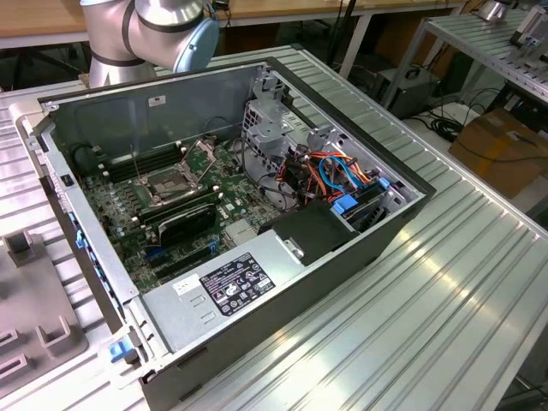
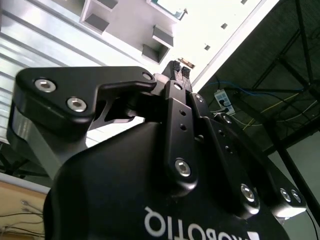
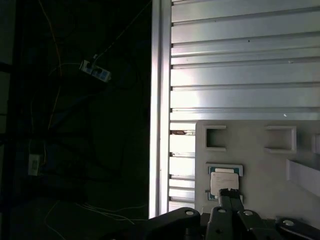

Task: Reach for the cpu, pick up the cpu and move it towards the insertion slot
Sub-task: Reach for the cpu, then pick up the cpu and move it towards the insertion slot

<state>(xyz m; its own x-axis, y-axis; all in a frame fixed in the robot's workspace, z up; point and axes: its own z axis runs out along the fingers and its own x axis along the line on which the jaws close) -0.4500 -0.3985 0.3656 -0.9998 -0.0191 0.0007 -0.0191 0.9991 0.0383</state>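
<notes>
The cpu (image 3: 223, 181) is a small silver-tan square lying flat in a recess of the pale grey fixture plate (image 3: 260, 160). In the first wrist view my gripper (image 3: 229, 192) hovers over the edge of the chip, and I cannot tell whether it touches. The black fingertips (image 2: 176, 66) stand pressed together in the second wrist view, so the gripper (image 2: 180, 68) is shut with nothing between them. The insertion slot (image 1: 167, 184) is the metal-framed socket on the motherboard inside the open computer case (image 1: 257, 223). The arm (image 1: 145, 30) rises at the exterior view's upper left.
The fixture plate (image 1: 34, 330) lies on the ribbed aluminium table (image 1: 411, 308) at the exterior view's left, outside the case wall (image 1: 77, 231). Raised pockets (image 3: 215, 137) stand on it near the chip. The table's edge (image 3: 160, 100) drops to a dark floor with cables.
</notes>
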